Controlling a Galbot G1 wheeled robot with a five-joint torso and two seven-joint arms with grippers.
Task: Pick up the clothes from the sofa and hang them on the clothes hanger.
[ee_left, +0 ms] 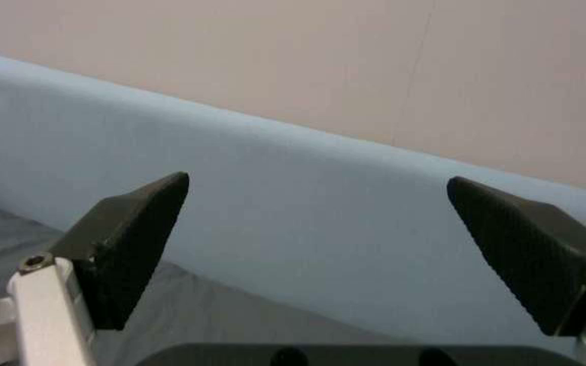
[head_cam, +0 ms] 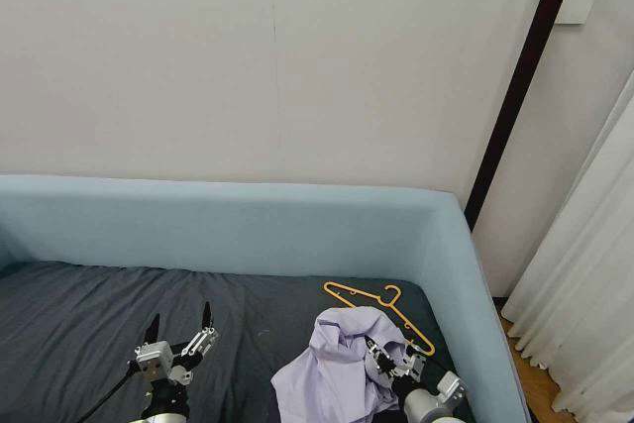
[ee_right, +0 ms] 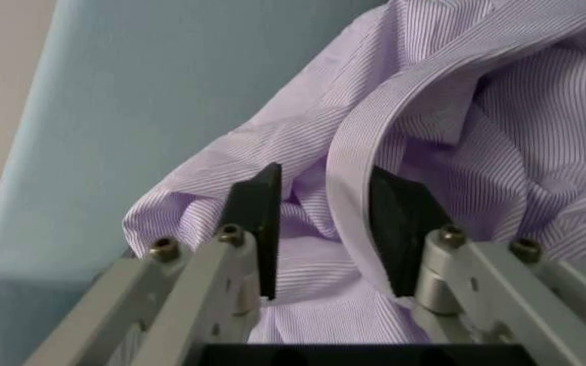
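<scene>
Left arm: reaches in low over the left-middle of the sofa (head_cam: pixel 248 235) seat, wrist tipped so the fingers point up toward the backrest.
Left hand (head_cam: pixel 180 316): wide open, holding nothing. In the left wrist view the hand (ee_left: pixel 316 183) shows its two dark pads far apart, with the pale blue sofa (ee_left: pixel 323 221) backrest between them.
Right arm: comes in low at the sofa's right end, near the blue armrest, and angles toward the backrest.
Right hand (head_cam: pixel 386 356): pushed into the shirt (head_cam: pixel 332 364). In the right wrist view the hand (ee_right: pixel 326 183) is narrowed around a raised fold, with one pad on each side and striped cloth filling the gap.
Shirt (ee_right: pixel 456 91): lilac with fine stripes, lying in a crumpled heap on the dark grey seat (head_cam: pixel 79 324) at the sofa's right end, just inside the armrest (ee_right: pixel 150 91).
Shirt to hands: touching the right hand, which is closing on its armrest side. It is well apart from the left hand, which is toward the sofa's middle.
Hanger (head_cam: pixel 371 296): orange, lying flat on the seat between the shirt and the sofa's backrest.
Dark pole (head_cam: pixel 515 96): slants up past the sofa's right end, against the wall.
</scene>
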